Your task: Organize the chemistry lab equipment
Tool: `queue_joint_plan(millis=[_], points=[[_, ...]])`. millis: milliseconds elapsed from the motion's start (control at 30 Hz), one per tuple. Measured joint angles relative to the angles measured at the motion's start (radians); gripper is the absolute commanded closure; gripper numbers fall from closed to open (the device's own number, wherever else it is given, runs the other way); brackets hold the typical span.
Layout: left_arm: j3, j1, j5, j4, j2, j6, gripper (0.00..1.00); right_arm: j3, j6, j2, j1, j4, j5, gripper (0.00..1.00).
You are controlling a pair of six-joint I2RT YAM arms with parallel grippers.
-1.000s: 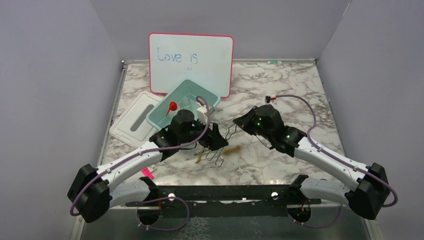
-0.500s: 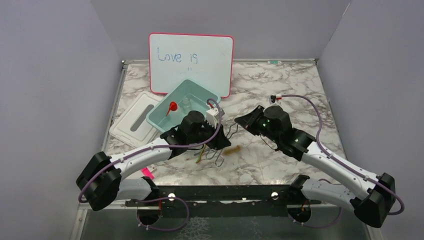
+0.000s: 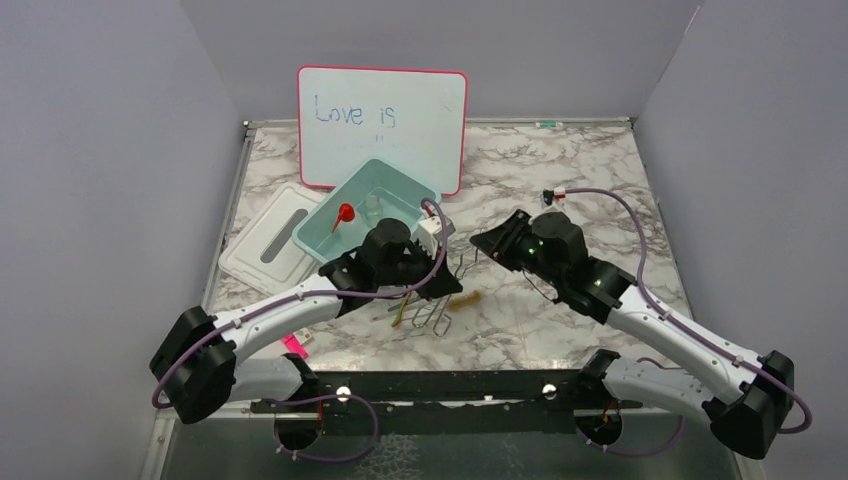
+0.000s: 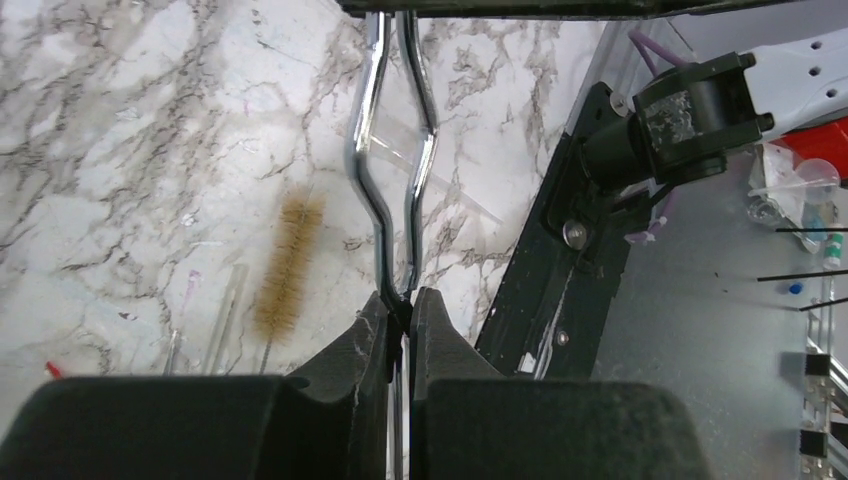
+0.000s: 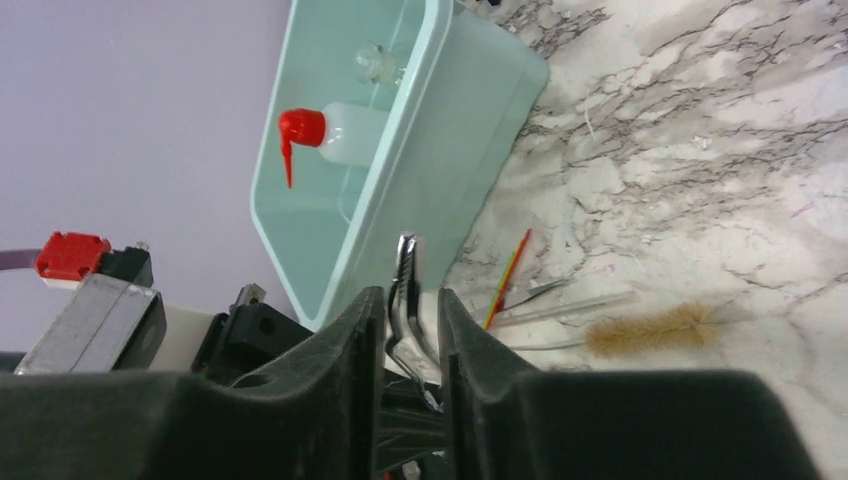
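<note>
The left gripper [image 4: 400, 305] is clenched on the bent chrome metal tongs [image 4: 353, 150]. Its two black fingers grip the tongs near the middle, with the looped handles sticking out on one side and the jaws on the other, above the desk. The right gripper [image 5: 410, 295] has the jaw end of the tongs [image 5: 407, 265] between its fingers. A thin gap seems to show on one side, so I cannot tell whether it grips or only brackets them. From the top view, the tongs [image 3: 462, 265] hang between the two grippers over the middle of the grey-veined marble desk [image 3: 560, 170], just to the near right of the mint-green plastic tub [image 3: 335, 198].

The white squeeze bottle with red nozzle [image 5: 355, 135] lies on its side inside the tub, and the small glass flask [image 5: 378, 65] sits beyond it. The brown bristle brush [image 4: 285, 270] lies flat on the desk below the tongs, with clear tubes [image 5: 570, 305] beside it; their caps are not visible.

A white tub lid [image 3: 270, 240] lies left of the tub, touching it. The pink-framed whiteboard [image 3: 382, 125] stands behind the tub. A pink marker pen [image 3: 295, 347] lies at the near edge, by the left arm.
</note>
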Motion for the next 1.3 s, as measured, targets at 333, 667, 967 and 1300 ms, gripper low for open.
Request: queue_joint_plan(millis=[333,667,967,1300], points=[[0.188,0.002,-0.122,-0.275,-0.11,0.095,1.0,0.08,-0.072,-0.077,0.0,-0.064,0.063,0.35],[0.452,0.015,-0.418,-0.55,-0.134,0.272,1.0,0.094,-0.101,-0.189,0.0,-0.124,0.142,0.35],[0.563,0.161,-0.568,-0.711,0.019,0.491,1.0,0.093,-0.1,-0.196,0.0,-0.165,0.147,0.35],[0.562,0.384,-0.405,-0.77,0.167,0.594,1.0,0.07,-0.097,-0.211,0.0,-0.184,0.147,0.35]])
